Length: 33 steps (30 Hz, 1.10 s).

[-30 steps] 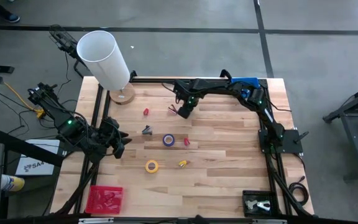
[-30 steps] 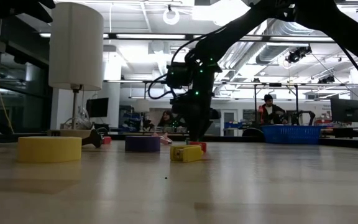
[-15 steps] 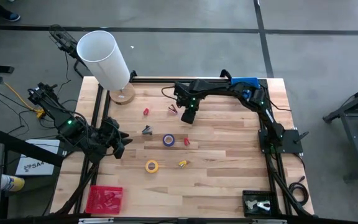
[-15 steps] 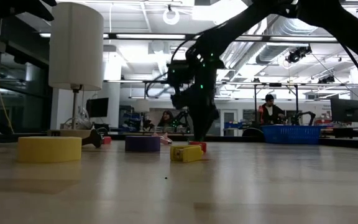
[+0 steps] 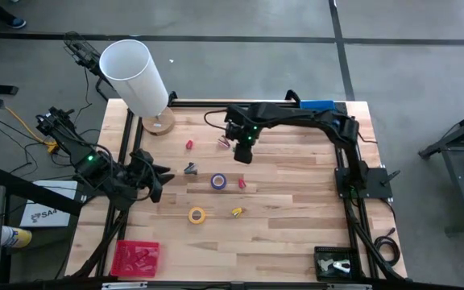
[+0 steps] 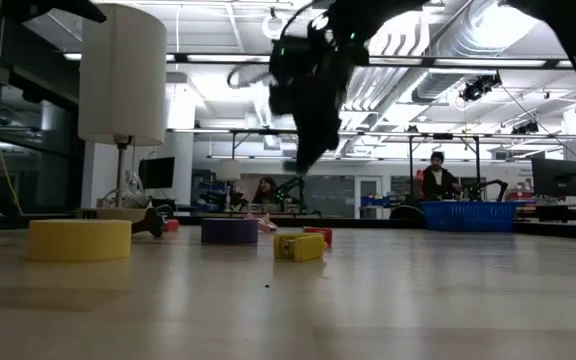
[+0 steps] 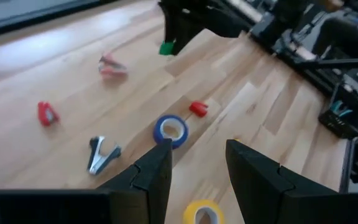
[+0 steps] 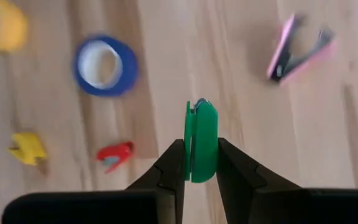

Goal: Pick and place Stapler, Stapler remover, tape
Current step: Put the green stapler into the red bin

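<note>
My right gripper (image 5: pixel 244 151) hangs above the table's far middle, shut on a small green stapler (image 8: pixel 201 140), which also shows in the left wrist view (image 7: pixel 166 48). Below it lie a pink staple remover (image 8: pixel 300 50), a blue tape roll (image 8: pixel 104 65), a yellow tape roll (image 5: pixel 196 215), a grey staple remover (image 5: pixel 190 168), two small red staplers (image 5: pixel 189 145) (image 5: pixel 242 184) and a yellow one (image 5: pixel 237 212). My left gripper (image 7: pixel 197 165) waits open at the table's left side. My right gripper pinches the green stapler by its two flat sides (image 8: pixel 202 163) between its two fingers. The fingers come from above, pointing steeply down. The stapler stands on edge in the hold, lifted clear of the table.
A lamp with a white shade (image 5: pixel 134 76) stands at the far left corner. A red tray (image 5: pixel 135 258) lies at the near left, and a blue basket (image 5: pixel 318 105) at the far right. Bare wood lies to the right of the objects.
My right gripper has risen from the table near the pink staple remover and rolled a little, carrying the green stapler up clear of the wood. The other things have stayed where they were.
</note>
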Motion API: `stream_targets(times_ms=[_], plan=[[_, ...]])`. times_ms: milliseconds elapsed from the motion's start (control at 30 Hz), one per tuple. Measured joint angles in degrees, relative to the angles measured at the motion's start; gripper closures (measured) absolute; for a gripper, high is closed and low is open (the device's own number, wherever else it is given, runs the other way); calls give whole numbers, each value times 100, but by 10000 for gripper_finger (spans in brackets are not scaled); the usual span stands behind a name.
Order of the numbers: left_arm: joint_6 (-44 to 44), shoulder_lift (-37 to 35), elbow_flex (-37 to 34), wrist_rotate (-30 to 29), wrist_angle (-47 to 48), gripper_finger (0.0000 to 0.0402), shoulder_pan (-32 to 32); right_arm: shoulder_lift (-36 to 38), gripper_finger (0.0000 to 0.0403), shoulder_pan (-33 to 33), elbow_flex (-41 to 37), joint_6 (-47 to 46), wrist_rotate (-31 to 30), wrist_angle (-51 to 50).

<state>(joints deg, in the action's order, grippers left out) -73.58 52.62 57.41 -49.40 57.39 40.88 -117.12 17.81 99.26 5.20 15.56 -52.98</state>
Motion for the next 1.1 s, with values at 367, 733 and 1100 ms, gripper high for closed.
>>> stream_targets(times_ms=[367, 733, 1100], plan=[[1960, 0, 0, -997, -1480, 252, -2, 983, 344, -502, 20, -62, 44, 969], [4201, 2, 0, -1583, -3320, 252, -40, 1484, 344, -919, 20, 29, 168, 2356], [6312, 187, 0, -323, -4850, 245, -1207, 1672, 344, -1235, 21, 179, 417, 3656]])
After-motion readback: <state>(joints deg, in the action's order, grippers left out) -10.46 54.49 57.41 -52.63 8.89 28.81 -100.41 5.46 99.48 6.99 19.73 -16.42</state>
